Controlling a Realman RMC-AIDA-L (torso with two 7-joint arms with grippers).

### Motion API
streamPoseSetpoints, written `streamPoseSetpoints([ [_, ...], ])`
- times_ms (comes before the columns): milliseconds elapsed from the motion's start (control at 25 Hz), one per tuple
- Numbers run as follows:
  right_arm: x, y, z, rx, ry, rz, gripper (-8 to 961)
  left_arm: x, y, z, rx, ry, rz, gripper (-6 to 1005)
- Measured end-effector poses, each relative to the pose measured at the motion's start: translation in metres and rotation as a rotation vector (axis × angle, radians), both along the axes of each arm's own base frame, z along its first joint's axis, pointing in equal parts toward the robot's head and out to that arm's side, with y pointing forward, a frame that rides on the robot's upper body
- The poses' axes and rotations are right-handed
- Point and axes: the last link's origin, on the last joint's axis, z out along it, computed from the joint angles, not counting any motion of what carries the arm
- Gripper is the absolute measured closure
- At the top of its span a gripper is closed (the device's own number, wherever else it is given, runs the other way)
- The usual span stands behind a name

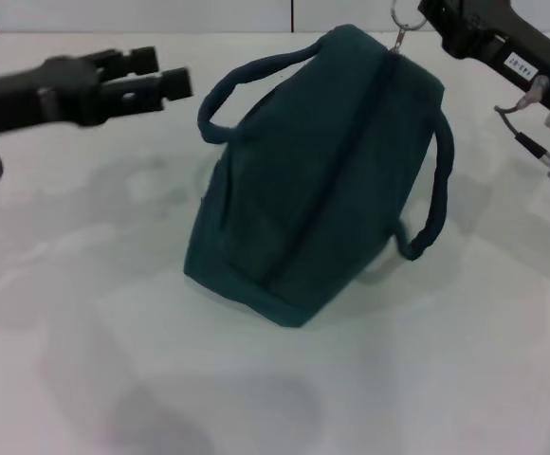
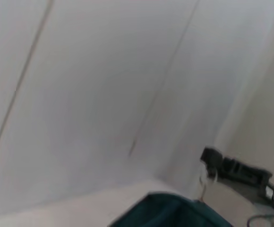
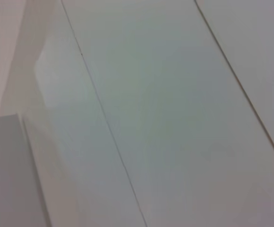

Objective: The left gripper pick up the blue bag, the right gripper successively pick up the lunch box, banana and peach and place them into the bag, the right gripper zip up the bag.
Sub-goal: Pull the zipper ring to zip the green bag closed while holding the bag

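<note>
Gripping ring pull point(image 1: 400, 27): right hand point(image 1: 436, 11), fingers cropped, closed | left hand point(image 1: 175, 83) narrowly parted, empty | risk: blue bag point(image 1: 322, 180) is tipped on bench point(image 1: 114, 360) if overpulled.

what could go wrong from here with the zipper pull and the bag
The right gripper is at the ring pull at the blue bag's far end; pulling on could tip or drag the bag. The left gripper is off the bag, beside a handle, so nothing steadies it.

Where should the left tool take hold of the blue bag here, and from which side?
Judging by pose: the near loop handle of the blue bag. It arches clear of the fabric toward the left tool, so approaching from the robot's left looks easiest.
</note>
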Motion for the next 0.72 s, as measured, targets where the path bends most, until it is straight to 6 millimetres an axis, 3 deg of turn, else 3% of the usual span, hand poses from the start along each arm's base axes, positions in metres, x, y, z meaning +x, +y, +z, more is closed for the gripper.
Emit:
streamPoseSetpoints([
  [200, -0.001, 0.002, 0.001, 0.005, 0.006, -0.006, 950, 0.062, 0.016, 0.005, -0.134, 0.197, 0.017, 155],
  [440, -0.005, 0.004, 0.002, 0.002, 0.012, 0.001, 953, 0.131, 0.004, -0.008, -0.206, 0.368, 0.016, 120],
  [560, -0.006, 0.005, 0.001, -0.001, 0.010, 0.004, 954, 0.143, 0.006, -0.016, -0.246, 0.392, 0.067, 120],
  [720, -0.009, 0.005, 0.000, -0.006, 0.008, 0.012, 952, 0.142, 0.011, -0.023, -0.273, 0.411, 0.104, 120],
])
